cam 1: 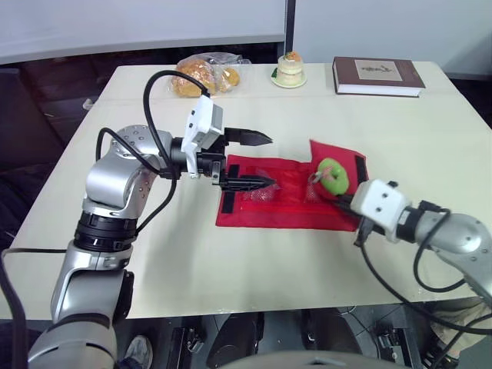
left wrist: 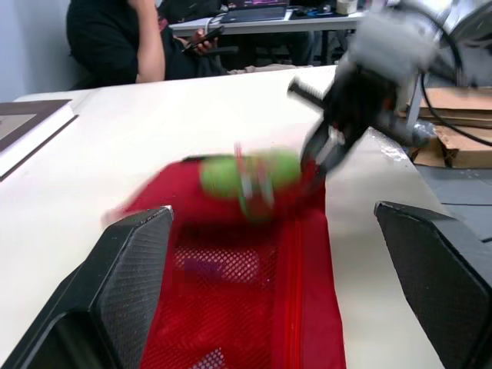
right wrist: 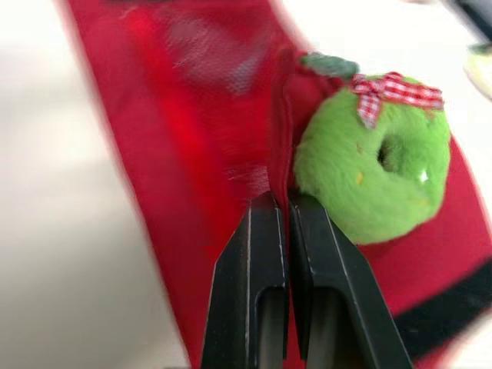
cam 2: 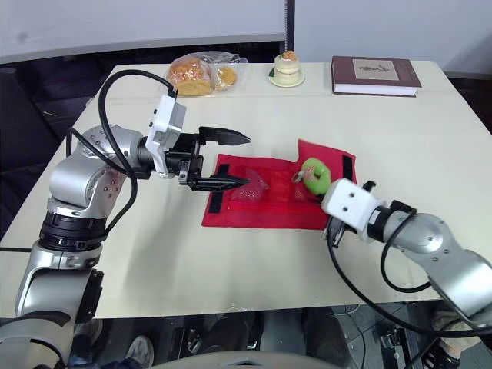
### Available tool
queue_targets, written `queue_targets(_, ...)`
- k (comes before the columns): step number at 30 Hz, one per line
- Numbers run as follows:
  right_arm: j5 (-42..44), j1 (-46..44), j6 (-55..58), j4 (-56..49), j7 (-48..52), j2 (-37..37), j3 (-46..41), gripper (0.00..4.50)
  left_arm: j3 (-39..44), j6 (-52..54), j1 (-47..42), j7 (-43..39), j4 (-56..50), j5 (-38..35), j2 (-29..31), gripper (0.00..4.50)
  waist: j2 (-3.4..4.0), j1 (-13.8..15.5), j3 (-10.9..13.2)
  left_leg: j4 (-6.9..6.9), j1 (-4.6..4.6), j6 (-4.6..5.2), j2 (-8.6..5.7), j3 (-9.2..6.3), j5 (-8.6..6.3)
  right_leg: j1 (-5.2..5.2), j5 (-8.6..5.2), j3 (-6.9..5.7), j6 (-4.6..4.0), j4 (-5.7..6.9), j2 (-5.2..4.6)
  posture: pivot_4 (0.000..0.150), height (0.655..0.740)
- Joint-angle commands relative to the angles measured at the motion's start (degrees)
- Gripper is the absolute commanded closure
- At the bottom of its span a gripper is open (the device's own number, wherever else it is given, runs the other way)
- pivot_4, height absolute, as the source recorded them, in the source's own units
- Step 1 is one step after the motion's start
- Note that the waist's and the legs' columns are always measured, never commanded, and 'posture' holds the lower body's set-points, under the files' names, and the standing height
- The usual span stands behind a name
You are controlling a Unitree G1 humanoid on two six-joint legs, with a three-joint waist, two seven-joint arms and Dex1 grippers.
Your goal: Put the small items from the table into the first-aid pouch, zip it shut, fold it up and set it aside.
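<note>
The soft, limp red pouch point(cam 1: 269, 211) lay flat in the middle of the bench point(cam 1: 231, 254) and looked best taken by its firmer zip edge, where the right hand point(right wrist: 280, 207) pinched the cloth just beside a near-weightless green plush ring point(cam 1: 334, 175), while the left hand point(cam 1: 269, 160) hovered spread over its left end.

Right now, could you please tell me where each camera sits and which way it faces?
Left eye view: head, facing forward and down at the table; both arms show.
Right eye view: same head and scene, slightly offset.
Left wrist view: left wrist, looking past the open left hand across the red pouch to the green plush and right hand.
Right wrist view: right wrist, looking along its shut fingers pinching the pouch beside the plush.
Shared: both wrist views show pouch and plush.
</note>
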Motion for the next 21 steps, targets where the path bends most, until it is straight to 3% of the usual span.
queue_targets(1, -5.8, -0.2, -3.0, 1.0, 1.5, -0.3, 0.4, 3.88, 1.6, 0.1, 0.3, 0.5, -2.8, -0.9, 0.6, 0.0, 0.0, 0.1, 0.0, 0.0, 0.0, 0.0, 0.0, 0.0, 0.0, 0.0, 0.0, 0.0, 0.0, 0.01, 0.0, 0.15, 0.7289)
queue_targets(2, -4.6, 1.6, -2.6, 0.1, 2.0, 0.0, -1.4, 3.61, 2.3, 1.1, 1.2, 0.2, -3.8, -2.2, 1.0, 0.0, 0.0, 0.1, 0.0, 0.01, 0.0, 0.0, 0.0, 0.01, 0.0, 0.0, 0.0, 0.01, 0.0, 0.01, -0.02, 0.15, 0.7289)
queue_targets(8, 7.7, 12.2, -1.7, -6.9, 4.6, 6.2, -16.5, 1.02, 5.1, 4.3, 5.4, 1.6, -5.0, -4.5, 3.0, 0.0, -0.01, 0.1, 0.0, 0.0, -0.01, -0.02, 0.02, -0.12, 0.0, -0.01, 0.01, -0.03, -0.01, 0.07, -0.23, 0.15, 0.7289)
queue_targets(11, 12.0, 15.5, -2.0, -8.3, 6.6, 7.5, -23.4, 0.06, 7.6, 7.8, 7.8, 3.6, -3.1, -6.5, 3.0, 0.0, -0.02, 0.2, 0.0, 0.05, 0.05, 0.0, 0.01, -0.09, -0.02, 0.06, 0.03, -0.04, -0.03, 0.08, -0.2, 0.15, 0.7289)
queue_targets(17, 33.2, 11.9, 3.6, -9.4, 5.6, 12.4, -35.1, 0.06, 13.7, 15.1, 14.3, 9.6, 6.2, -9.5, 1.9, 0.0, -0.01, -0.1, 0.0, -0.01, 0.14, 0.02, 0.04, -0.08, -0.03, 0.1, 0.03, -0.01, -0.03, 0.1, -0.1, 0.15, 0.7289)
queue_targets(21, 37.6, 8.6, 4.6, -9.0, 6.1, 11.4, -36.0, 0.06, 15.3, 15.6, 17.6, 14.9, 11.0, -7.2, 0.7, 0.0, -0.05, 0.2, 0.0, 0.0, 0.11, 0.18, 0.04, -0.14, -0.12, 0.09, 0.03, -0.1, -0.03, 0.09, -0.2, 0.15, 0.7289)
